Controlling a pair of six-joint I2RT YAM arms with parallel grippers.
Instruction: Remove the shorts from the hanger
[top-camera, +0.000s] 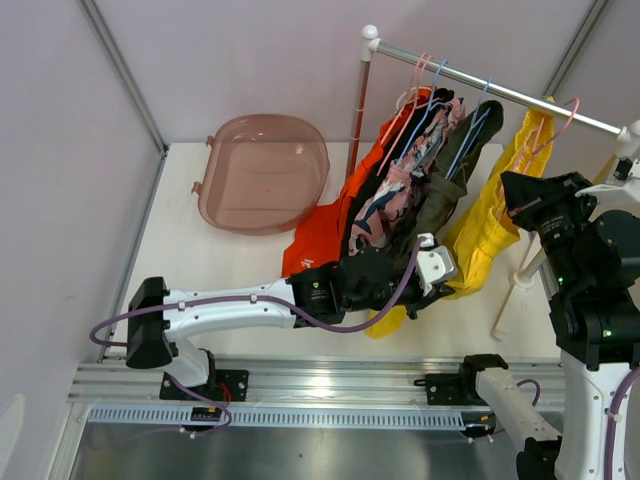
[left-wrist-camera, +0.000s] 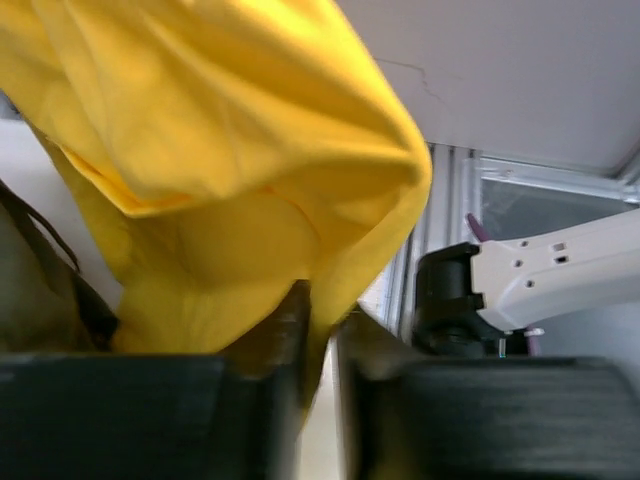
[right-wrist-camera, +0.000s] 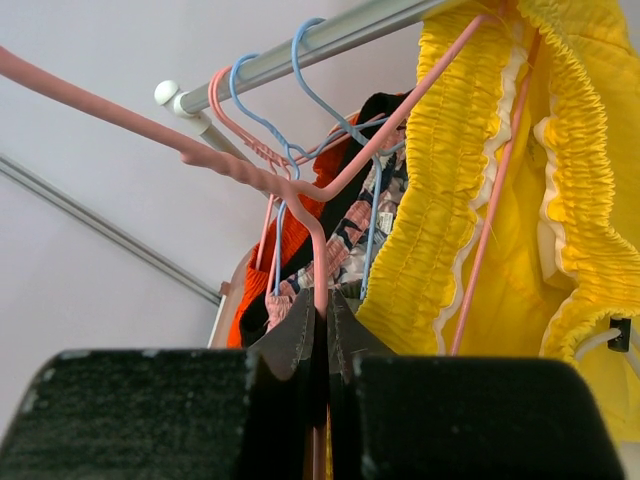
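Bright yellow cloth shorts (left-wrist-camera: 230, 150) hang clamped at the hem in our left gripper (left-wrist-camera: 320, 325), clear only from its wrist. Our right gripper (right-wrist-camera: 322, 320) pinches a thin pink hanger (right-wrist-camera: 250, 170). A translucent pink tub (top-camera: 262, 172) sits at the desk's (top-camera: 230, 265) far-left corner.

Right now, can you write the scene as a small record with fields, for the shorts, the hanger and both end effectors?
rail: across the back right, hangers hooked on it
yellow shorts: hanging on the pink hanger, rightmost
other shorts: orange shorts, patterned shorts, olive shorts, hanging to their left
left end effector: shut on the yellow shorts' lower hem
right end effector: shut on the pink hanger
tub: left of the rail
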